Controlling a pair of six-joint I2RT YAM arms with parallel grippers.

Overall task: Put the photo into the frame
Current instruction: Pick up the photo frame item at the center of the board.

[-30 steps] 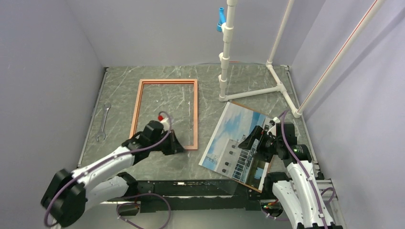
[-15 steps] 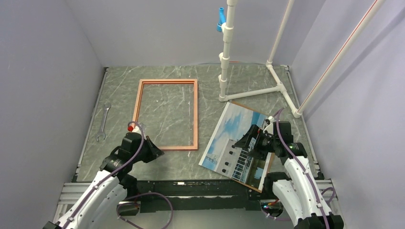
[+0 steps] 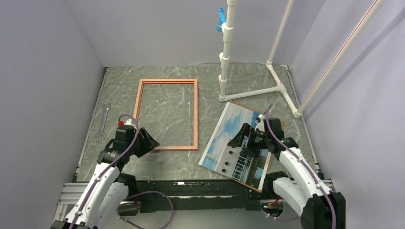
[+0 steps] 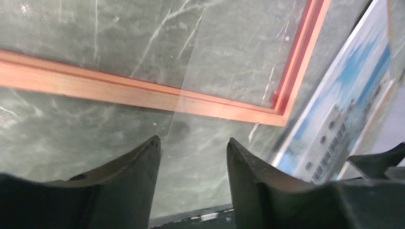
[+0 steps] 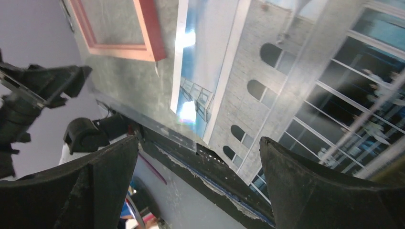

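The frame (image 3: 196, 114) lies flat on the marble table, orange-brown face up, left of centre. The photo (image 3: 224, 138), a white building against blue sky, lies face up to its right, tilted. My left gripper (image 3: 151, 142) hovers just short of the frame's near rail (image 4: 95, 86), open with a clear sheet over the table between its fingers (image 4: 193, 140). My right gripper (image 3: 237, 140) hangs open over the photo's middle. In the right wrist view its fingers (image 5: 198, 143) straddle the photo's near edge (image 5: 296, 86) with nothing pinched, and the frame's corner (image 5: 148, 33) shows beyond.
A brown backing board (image 3: 267, 177) pokes out under the photo's right and near edges. A wrench (image 3: 102, 121) lies by the left table edge. A white pipe stand (image 3: 224, 57) rises behind the photo. The table's front edge (image 3: 191, 181) is close.
My left arm has drawn back from the frame's near right corner towards its near left, and its gripper has opened. My right gripper has moved left across the photo.
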